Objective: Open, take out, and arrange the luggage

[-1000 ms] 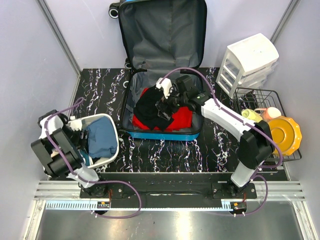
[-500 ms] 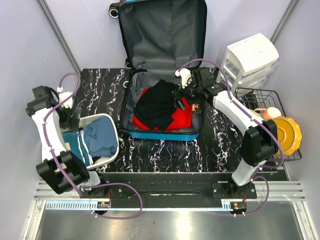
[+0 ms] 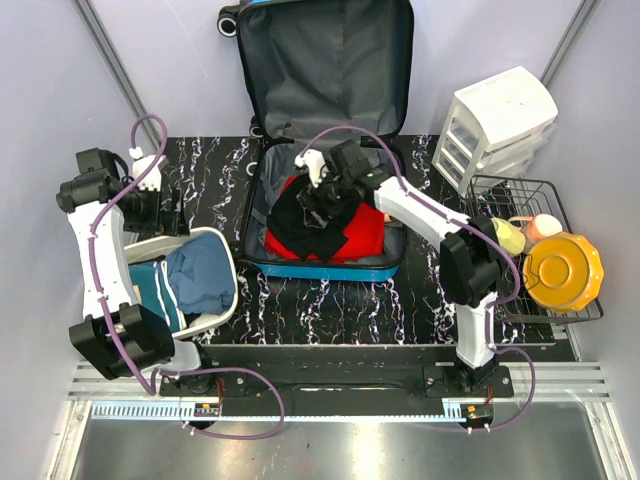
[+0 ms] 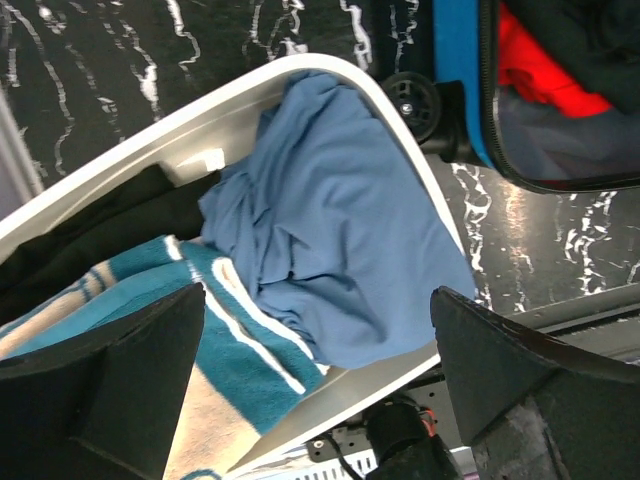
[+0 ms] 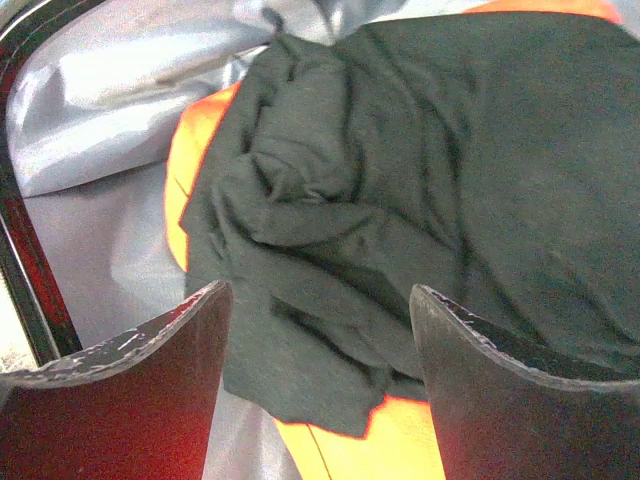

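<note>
The blue suitcase lies open at the table's middle, its grey-lined lid upright against the back wall. Inside lie a black garment on a red one. My right gripper is open just above the black garment, which lies over the red cloth; nothing is between its fingers. My left gripper is open and empty above the white tub. The left wrist view shows the tub's rim and the blue cloth inside, with the suitcase's edge at top right.
The tub also holds a teal striped towel and dark cloth. A white drawer unit stands at the back right. A black wire basket at the right holds a yellow plate and cups. Grey walls close in both sides.
My right gripper swung from the suitcase's right side back left over the black garment. My left arm moved a little right and forward above the tub's far rim.
</note>
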`<state>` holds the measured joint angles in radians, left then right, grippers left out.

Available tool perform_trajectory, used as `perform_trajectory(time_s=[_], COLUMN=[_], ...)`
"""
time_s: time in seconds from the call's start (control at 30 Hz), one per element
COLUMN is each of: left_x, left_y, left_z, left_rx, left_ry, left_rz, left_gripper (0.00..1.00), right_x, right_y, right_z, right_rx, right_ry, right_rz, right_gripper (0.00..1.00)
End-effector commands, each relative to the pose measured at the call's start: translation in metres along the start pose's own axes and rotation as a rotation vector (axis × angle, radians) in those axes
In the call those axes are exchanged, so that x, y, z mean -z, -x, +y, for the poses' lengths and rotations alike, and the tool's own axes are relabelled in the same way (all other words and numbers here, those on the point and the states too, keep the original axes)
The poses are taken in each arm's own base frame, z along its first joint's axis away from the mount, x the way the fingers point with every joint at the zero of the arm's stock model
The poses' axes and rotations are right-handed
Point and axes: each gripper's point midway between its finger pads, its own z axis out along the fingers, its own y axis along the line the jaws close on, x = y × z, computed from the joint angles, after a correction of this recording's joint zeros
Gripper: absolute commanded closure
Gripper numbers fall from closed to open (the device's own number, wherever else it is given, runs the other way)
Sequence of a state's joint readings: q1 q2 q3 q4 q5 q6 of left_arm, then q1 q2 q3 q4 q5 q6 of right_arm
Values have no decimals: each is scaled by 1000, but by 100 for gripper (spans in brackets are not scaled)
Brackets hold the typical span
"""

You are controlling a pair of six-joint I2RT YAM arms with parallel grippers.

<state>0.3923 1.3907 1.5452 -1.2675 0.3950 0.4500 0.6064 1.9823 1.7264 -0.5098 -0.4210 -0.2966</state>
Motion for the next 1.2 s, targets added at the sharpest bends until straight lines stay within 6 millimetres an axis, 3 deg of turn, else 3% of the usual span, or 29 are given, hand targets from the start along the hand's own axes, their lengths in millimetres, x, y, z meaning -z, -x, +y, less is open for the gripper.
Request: perform_trajectory(time_s=[0.0, 0.13, 0.3, 0.43, 0.57, 0.63, 0.7, 0.73, 0.77, 0.83, 0.93, 0.97, 1.07, 1.17], left_x=[-4, -12, -21, -26, -29, -29, -30, -30, -31, -31, -32, -32, -32, -32], left_y=[8, 8, 9, 11, 14, 15, 16, 15, 16, 16, 18, 18, 20, 27], left_z=[-24, -34, -42, -43, -44, -44, -44, -45, -45, -46, -52, -54, -59, -66], left_rx=[29, 15, 17, 18, 27, 25, 18, 17, 16, 12, -11, -25, -49, -48], left_ry=[-86, -110, -138, -144, -151, -153, -155, -159, -161, -168, -185, -190, -198, -227], left_rz=[-38, -29, -17, -12, -10, -12, -12, -9, -9, -10, -14, -15, -15, -34], left_gripper=[1, 1, 1, 1, 2, 2, 2, 2, 2, 3, 3, 3, 3, 3], right_x=[-14, -28, -46, -56, -73, -75, -71, -66, -62, -46, -20, -13, 11, 31], right_y=[21, 2, -21, -28, -52, -58, -59, -55, -53, -35, -10, -3, 13, 24], right_z=[19, 38, 54, 58, 43, 31, 19, 15, 14, 19, 34, 41, 51, 43], right_rx=[92, 147, 150, 219, 266, 273, 277, 277, 274, 264, 256, 256, 246, 180], right_ry=[41, 78, 105, 55, -47, -102, -177, -194, -194, -181, -122, -92, -48, -18], right_rz=[-36, 13, 89, 117, 208, 233, 250, 242, 236, 192, 128, 104, 52, 12], right_gripper=[20, 22, 14, 23, 24, 35, 48, 68, 79, 93, 95, 100, 100, 100])
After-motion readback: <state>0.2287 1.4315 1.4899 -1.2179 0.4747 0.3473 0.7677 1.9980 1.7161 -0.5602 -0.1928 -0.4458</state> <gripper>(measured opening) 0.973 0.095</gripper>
